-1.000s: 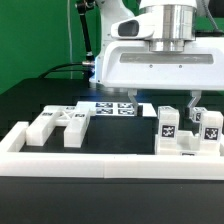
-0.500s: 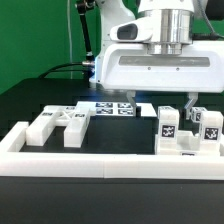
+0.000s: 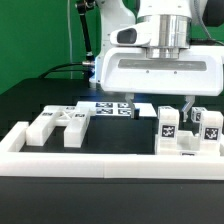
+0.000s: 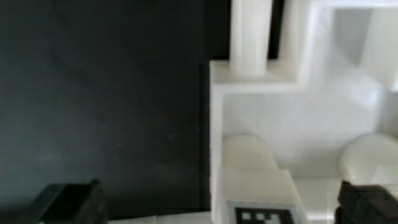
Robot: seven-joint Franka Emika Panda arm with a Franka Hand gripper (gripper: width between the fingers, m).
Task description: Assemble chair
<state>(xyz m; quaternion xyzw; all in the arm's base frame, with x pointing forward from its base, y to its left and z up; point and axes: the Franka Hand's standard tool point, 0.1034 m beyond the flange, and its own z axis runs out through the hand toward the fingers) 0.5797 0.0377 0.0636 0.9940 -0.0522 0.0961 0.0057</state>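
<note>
My pincer point(image 3: 190, 106) hung released, jaws wide, above 2 tagged chair blocks point(image 3: 170, 131) btm right; other chair pcs point(image 3: 60, 125) mid-left, count unclear.

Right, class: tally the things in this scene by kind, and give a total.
Clusters of chunky matte-white chair pieces: 2
Flat white marker board: 1
Long white border rail: 1
Two-finger robot gripper: 1
Total: 5

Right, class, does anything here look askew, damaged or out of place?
Nothing stands out. The flat white pieces and upright tagged blocks sit undamaged inside the border rail; the end effector hangs open above the blocks.
</note>
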